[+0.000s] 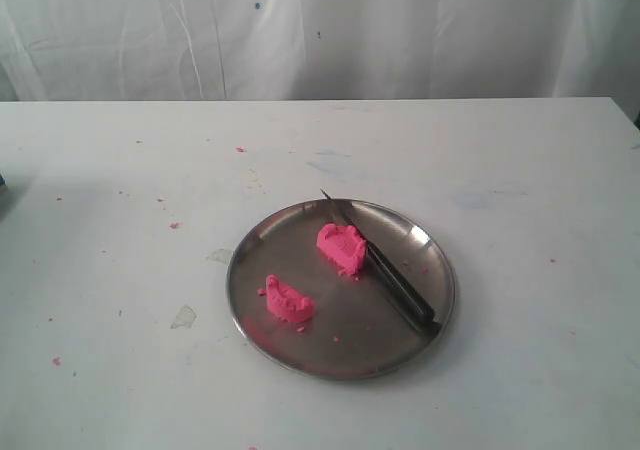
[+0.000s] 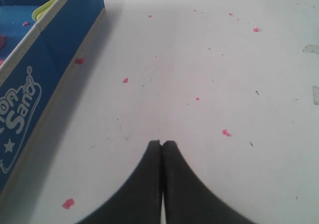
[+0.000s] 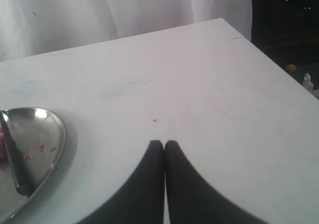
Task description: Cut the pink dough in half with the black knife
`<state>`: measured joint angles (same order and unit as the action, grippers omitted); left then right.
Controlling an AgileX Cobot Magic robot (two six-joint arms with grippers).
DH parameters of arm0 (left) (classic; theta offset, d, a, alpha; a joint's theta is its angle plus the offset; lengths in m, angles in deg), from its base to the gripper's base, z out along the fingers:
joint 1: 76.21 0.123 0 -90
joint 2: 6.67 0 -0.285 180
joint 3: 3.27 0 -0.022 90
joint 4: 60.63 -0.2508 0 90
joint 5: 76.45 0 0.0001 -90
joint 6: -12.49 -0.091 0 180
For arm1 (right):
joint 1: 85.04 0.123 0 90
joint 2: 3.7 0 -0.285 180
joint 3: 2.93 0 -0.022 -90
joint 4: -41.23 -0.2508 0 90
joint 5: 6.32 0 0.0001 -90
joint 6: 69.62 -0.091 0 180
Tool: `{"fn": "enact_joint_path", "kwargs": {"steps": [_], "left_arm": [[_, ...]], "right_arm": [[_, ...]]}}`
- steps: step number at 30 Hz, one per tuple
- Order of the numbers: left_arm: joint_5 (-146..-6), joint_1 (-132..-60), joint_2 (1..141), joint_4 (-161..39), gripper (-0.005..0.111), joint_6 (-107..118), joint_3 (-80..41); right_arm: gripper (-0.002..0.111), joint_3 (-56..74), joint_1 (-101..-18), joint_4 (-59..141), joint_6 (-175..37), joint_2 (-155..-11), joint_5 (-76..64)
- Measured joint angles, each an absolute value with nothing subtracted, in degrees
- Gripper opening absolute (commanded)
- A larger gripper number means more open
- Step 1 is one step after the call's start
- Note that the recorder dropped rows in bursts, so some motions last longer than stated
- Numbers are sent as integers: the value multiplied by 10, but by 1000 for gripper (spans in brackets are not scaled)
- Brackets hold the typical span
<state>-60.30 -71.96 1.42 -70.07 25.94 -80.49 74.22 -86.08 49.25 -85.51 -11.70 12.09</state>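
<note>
Two bright pink dough halves lie apart on the steel plate (image 1: pixel 420 240): one chunk (image 1: pixel 341 247) near the middle, the other (image 1: pixel 288 299) toward the front left. The black knife (image 1: pixel 385 268) rests across the plate beside the middle chunk, tip pointing to the back, handle at the front right rim. Its handle (image 3: pixel 13 160) and the plate rim (image 3: pixel 57 134) show in the right wrist view. My left gripper (image 2: pixel 162 143) is shut and empty over bare table. My right gripper (image 3: pixel 164 143) is shut and empty, off the plate. Neither arm shows in the exterior view.
A blue sand box (image 2: pixel 35 84) stands by the left gripper. Small pink crumbs (image 2: pixel 226 132) dot the white table (image 1: pixel 520 170). A white curtain hangs behind the table. The table's far corner and a dark drop beyond it (image 3: pixel 284 30) lie near the right gripper.
</note>
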Motion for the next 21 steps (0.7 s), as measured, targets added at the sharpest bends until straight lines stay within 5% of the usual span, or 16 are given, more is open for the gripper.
{"fn": "enact_joint_path", "kwargs": {"steps": [21], "left_arm": [[-603,-720,14,-701,0,253,-805]], "right_arm": [[0,742,-861,493,-855,-117,121]]}}
